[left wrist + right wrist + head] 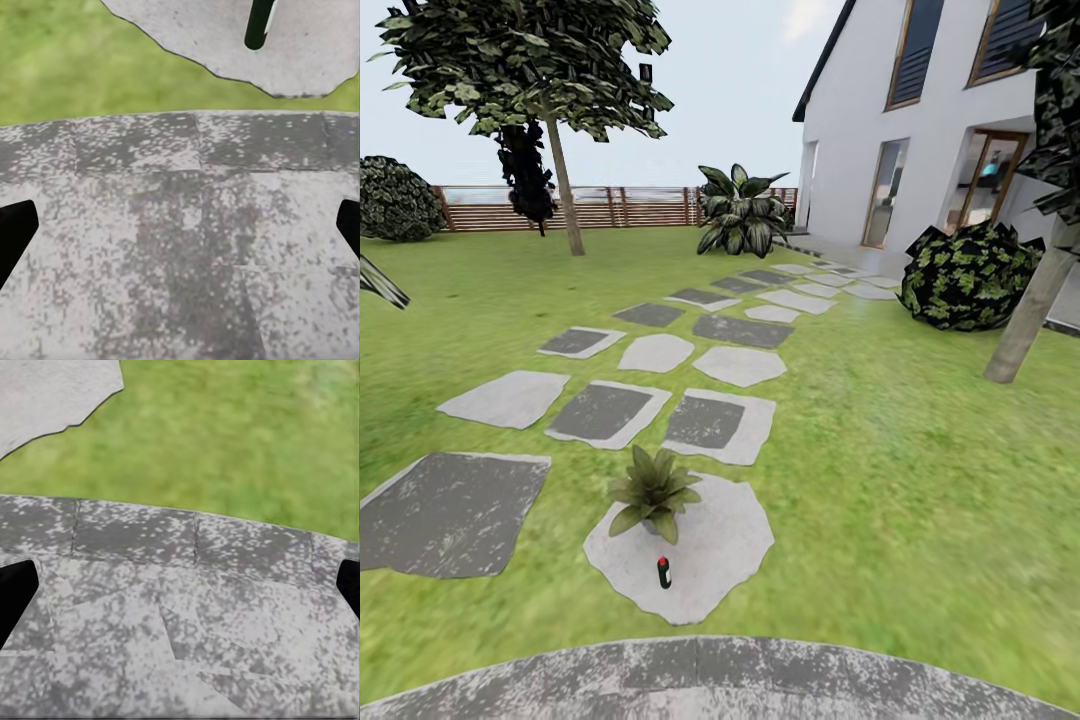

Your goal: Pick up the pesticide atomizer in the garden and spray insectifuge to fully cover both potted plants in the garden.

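Note:
The pesticide atomizer [664,572], a small dark bottle with a red top, stands upright on a pale stepping stone [730,550] just beyond the round grey patio [710,680]. A potted plant [653,492] with broad green leaves sits on the same stone, right behind the bottle. In the left wrist view the atomizer [259,26] shows as a dark upright shape on that stone, well ahead of my left gripper [180,232], which hangs open over the patio. My right gripper [180,592] is open too, above the patio's edge.
Stepping stones [610,410] run across the lawn toward a white house [920,120]. A tree [565,190], a large leafy plant [740,212] and a brown slatted fence [630,207] stand far back. A bush [970,275] and a trunk [1030,320] are at the right.

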Available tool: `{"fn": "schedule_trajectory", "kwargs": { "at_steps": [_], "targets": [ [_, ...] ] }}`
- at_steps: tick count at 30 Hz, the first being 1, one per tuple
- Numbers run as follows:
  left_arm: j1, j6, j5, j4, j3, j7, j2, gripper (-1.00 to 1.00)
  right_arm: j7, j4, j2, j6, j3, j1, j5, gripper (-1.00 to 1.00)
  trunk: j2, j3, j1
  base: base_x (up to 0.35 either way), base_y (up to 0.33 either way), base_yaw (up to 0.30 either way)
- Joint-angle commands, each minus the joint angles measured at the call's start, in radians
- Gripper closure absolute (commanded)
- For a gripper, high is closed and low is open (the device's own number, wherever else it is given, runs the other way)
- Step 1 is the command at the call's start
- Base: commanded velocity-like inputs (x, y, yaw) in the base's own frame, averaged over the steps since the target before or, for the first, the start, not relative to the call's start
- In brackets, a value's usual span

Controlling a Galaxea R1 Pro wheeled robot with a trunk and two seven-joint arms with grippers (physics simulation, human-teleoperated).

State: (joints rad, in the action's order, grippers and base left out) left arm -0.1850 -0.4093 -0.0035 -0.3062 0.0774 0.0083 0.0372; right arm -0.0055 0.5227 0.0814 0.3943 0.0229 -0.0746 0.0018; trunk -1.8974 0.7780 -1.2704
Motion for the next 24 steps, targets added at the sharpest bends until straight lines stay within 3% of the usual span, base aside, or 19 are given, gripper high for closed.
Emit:
{"fn": "schedule_trajectory", "kwargs": {
  "at_steps": [1, 24],
  "targets": [
    [-0.001, -0.003, 0.000, 0.001, 0.002, 0.001, 0.000, -1.00, -0.001, -0.002, 0.000, 0.003, 0.000, -0.001, 0.000, -1.00, -0.008, 0.004, -0.004, 0.000, 0.000, 0.000],
    [-0.001, -0.003, 0.000, 0.001, 0.001, 0.001, 0.000, -1.00, 0.001, -0.006, -0.003, 0.006, -0.002, -0.001, 0.002, -1.00, -0.169, 0.076, -0.092, 0.000, 0.000, 0.000]
  ]
}}
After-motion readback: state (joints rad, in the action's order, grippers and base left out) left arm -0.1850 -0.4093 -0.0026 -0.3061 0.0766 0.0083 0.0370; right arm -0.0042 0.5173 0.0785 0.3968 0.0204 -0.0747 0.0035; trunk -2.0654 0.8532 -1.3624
